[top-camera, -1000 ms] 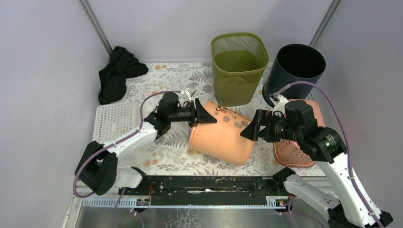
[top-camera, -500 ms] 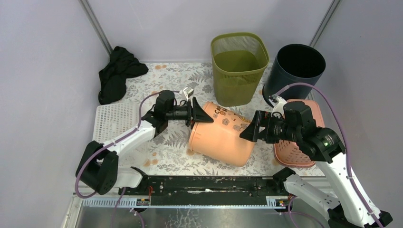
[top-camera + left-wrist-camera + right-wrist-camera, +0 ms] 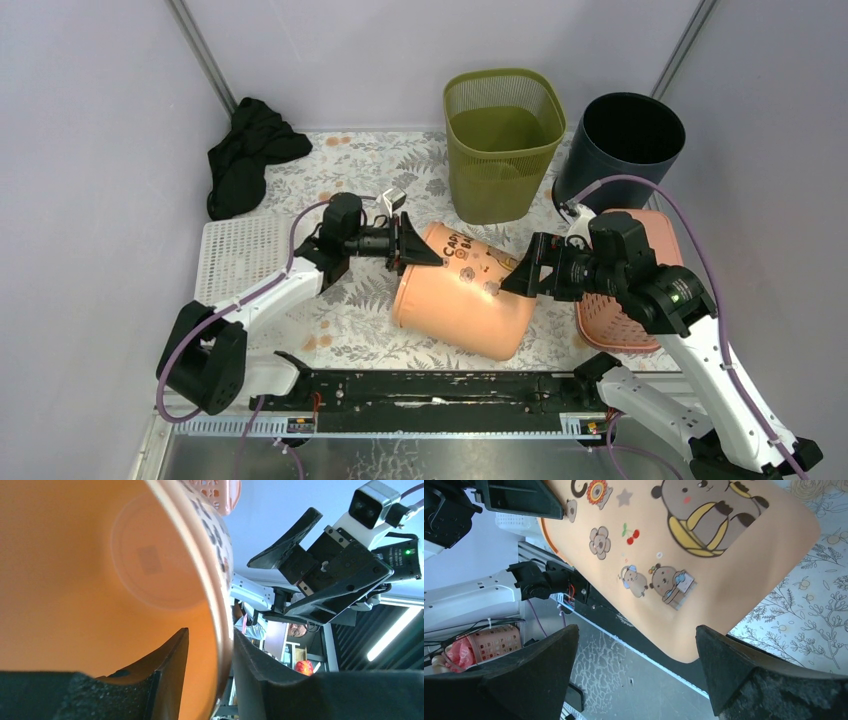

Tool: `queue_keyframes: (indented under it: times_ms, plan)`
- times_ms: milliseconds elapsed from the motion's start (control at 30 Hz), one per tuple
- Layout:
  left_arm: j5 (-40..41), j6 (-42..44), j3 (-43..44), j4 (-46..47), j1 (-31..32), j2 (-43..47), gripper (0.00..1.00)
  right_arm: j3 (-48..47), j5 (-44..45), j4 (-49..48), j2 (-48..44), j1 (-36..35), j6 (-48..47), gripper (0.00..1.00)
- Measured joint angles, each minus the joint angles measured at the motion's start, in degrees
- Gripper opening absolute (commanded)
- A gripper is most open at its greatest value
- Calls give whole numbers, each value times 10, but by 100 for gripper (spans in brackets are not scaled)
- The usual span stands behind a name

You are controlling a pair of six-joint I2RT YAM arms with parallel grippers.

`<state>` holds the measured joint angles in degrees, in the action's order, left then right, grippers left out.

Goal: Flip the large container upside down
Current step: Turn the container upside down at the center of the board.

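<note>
Floral-clothed table (image 3: 350, 320) bears the large container (image 3: 465, 290) on its side; the left gripper (image 3: 412, 245) straddles its rim (pinching or not, I cannot tell). Only the right wrist view resolves bear stickers (image 3: 704, 505), ahead of the right gripper's (image 3: 522, 272) wide-spread jaws.

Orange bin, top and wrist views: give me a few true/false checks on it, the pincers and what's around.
1. The bin lies on its side, not yet upside down. True.
2. The left pincer straddles the bin's rim, one finger inside and one outside. True.
3. The right pincer is shut on the bin. False: its jaws stand wide open at the bin's base end.
4. The green basket is tipped over. False: it stands upright, mouth up.
5. The black cloth lies apart from the bin. True.
</note>
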<state>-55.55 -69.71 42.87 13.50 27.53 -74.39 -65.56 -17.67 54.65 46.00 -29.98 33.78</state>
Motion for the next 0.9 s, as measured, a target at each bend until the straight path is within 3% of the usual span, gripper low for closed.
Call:
queue_keyframes:
  times_ms: [267,333,500,667,900]
  plan:
    - [-24,-14,-14,25,0,3,14,3,-1,-2,-2,0,8,92]
    - [-24,-19,-16,33,0,5,0,3,-4,-3,-2,0,9,90]
    - [-30,-50,-35,76,0,10,0,-17,-27,-1,24,0,8,85]
    - [-30,-88,-59,132,-2,12,0,-120,-68,-3,108,0,-2,83]
    - [-22,-219,-122,341,-1,-21,0,-198,-99,-6,155,0,-22,84]
